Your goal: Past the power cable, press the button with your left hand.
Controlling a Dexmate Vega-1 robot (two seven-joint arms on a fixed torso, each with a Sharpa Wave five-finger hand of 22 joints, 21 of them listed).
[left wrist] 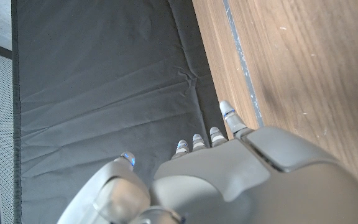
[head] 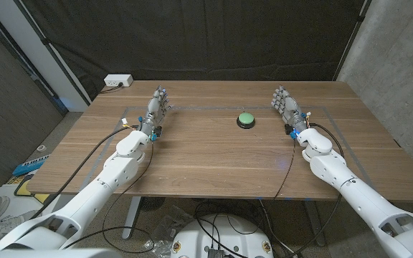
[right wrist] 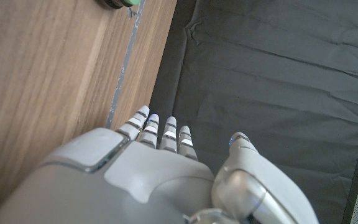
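Note:
A round green button [head: 245, 119] on a dark base sits on the wooden table [head: 214, 154], a little right of the middle and towards the far side. Its edge [right wrist: 120, 3] also shows in the right wrist view. My left hand [head: 156, 109] hovers above the table's far left part, well to the left of the button, fingers apart and extended, holding nothing. In its wrist view the left hand [left wrist: 229, 177] reaches towards the far table edge. My right hand [head: 287, 106] hovers to the button's right, fingers extended and apart, also holding nothing; the right hand [right wrist: 160, 174] shows from behind.
A white power strip [head: 117, 81] lies on the table's far left corner. Black cables [head: 292, 161] run along both arms. Thin tape lines [head: 192, 108] mark a rectangle on the tabletop. A dark curtain [head: 192, 36] hangs behind the table, a concrete wall [head: 400, 64] on the right.

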